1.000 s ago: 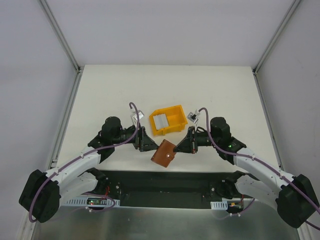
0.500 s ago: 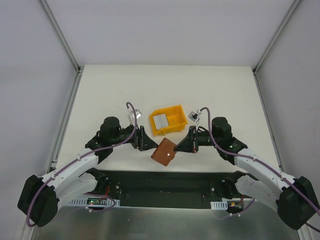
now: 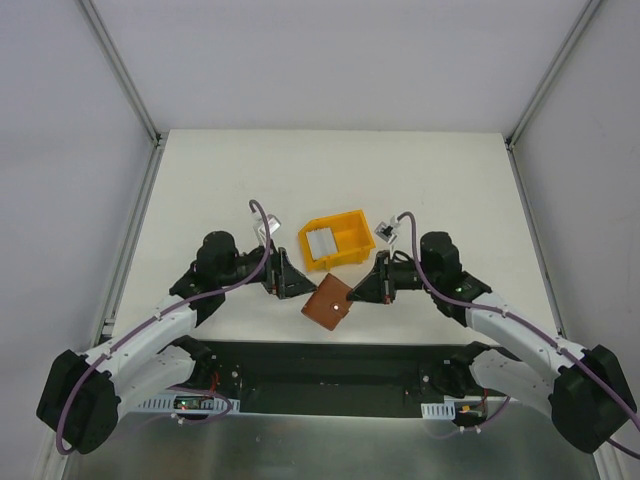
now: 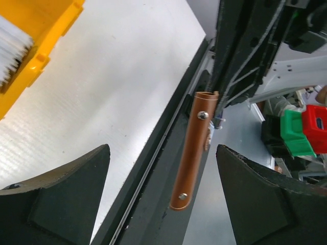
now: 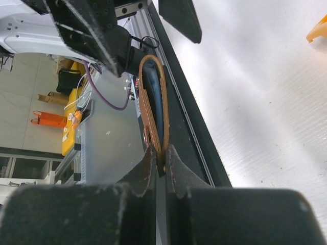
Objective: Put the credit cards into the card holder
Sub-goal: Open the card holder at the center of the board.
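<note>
**Brown wallet held by 1 gripper as the other spreads wide**

Black fingers of the left gripper (image 3: 291,284) stand wide apart. Compared with 1 second ago they have spread further, and its wrist view shows bare space on both sides of the card holder (image 3: 328,304), seen edge-on between them and touching neither. The right gripper (image 5: 160,158) is pinched narrow on the holder's brown border, just as it was before, and carries it alone above the near edge of the table (image 3: 300,170), the grey lining showing slightly between the 2 leaves.

Beyond the holder sits the yellow bin (image 3: 352,243), with the credit cards (image 3: 320,242) standing in it, untouched. No card is in the holder yet. My reading is that the left arm is about to take hold of the holder.
</note>
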`<state>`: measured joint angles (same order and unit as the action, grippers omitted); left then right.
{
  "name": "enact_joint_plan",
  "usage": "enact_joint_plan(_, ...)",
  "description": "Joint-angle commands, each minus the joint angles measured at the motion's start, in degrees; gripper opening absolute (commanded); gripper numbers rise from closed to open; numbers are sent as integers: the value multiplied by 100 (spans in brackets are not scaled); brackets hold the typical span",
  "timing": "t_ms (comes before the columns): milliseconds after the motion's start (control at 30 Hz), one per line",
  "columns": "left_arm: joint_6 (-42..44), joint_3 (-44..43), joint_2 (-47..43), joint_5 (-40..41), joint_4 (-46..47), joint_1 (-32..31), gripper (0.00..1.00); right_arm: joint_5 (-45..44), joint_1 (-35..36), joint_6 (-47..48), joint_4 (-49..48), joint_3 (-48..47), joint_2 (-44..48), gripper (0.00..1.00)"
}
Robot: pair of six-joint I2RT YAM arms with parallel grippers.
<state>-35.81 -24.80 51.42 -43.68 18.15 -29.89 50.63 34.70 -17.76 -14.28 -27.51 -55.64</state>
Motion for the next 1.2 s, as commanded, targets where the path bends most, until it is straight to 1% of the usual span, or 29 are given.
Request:
enact_joint_plan(0, -172, -148, 61, -728, 690, 36, 87, 175, -33, 36, -285, -343, -96, 1)
enact_joint_plan(33, -163, -200, 157, -973, 716, 36, 87, 193, -25, 36, -312, -360, -105, 0)
enact_joint_plan(133, -23, -280, 517, -1326, 575, 27, 84, 306, -25, 1, -399, -448, -219, 1)
enact_joint_plan(200, 74, -228, 632, -1415, 575, 27, 84, 359, -33, -17, -443, -484, -254, 0)
enact_joint_plan(267, 136, -210, 711, -1485, 575, 27, 82, 403, -42, -17, -452, -519, -281, 1)
enact_joint_plan(367, 162, -210, 755, -1459, 637, 27, 73, 421, -42, -8, -479, -519, -351, 0)
enact_joint_plan(433, 154, -236, 808, -1450, 689, 27, 64, 430, -42, -8, -488, -519, -395, 0)
enact_joint_plan(500, 127, -271, 870, -1503, 742, 18, 53, 421, -33, 0, -514, -510, -448, 0)
enact_joint_plan(633, 75, -341, 993, -1521, 839, -61, 42, 386, -42, 0, -567, -510, -518, 0)
enact_joint_plan(700, 48, -377, 1072, -1468, 892, -131, 40, 360, -42, 0, -584, -510, -544, 0)
enact_joint_plan(733, 48, -412, 1116, -1477, 901, -175, 34, 334, -42, 0, -584, -501, -571, 0)
enact_joint_plan(833, 31, -473, 1247, -1459, 909, -210, 30, 263, -42, 0, -584, -501, -685, 0)
enact_joint_plan(933, 39, -456, 1309, -1231, 813, -210, 22, 88, -42, -8, -576, -387, -738, 1)
enact_joint_plan(1000, 92, -438, 1370, -1134, 682, -210, 12, -131, -33, -8, -549, -265, -764, 0)
enact_joint_plan(1067, 232, -421, 1476, -1072, 427, -210, 4, -351, -33, -35, -479, -115, -756, 1)
enact_joint_plan(1100, 311, -403, 1546, -1011, 295, -210, 1, -509, -42, -35, -374, -54, -747, 2)
enact_joint_plan(1133, 416, -386, 1616, -950, 129, -219, 0, -676, -42, 26, -243, -10, -712, 15)
enact_joint_plan(1167, 495, -333, 1730, -923, 58, -228, 0, -817, -33, 105, -41, 17, -668, 21)
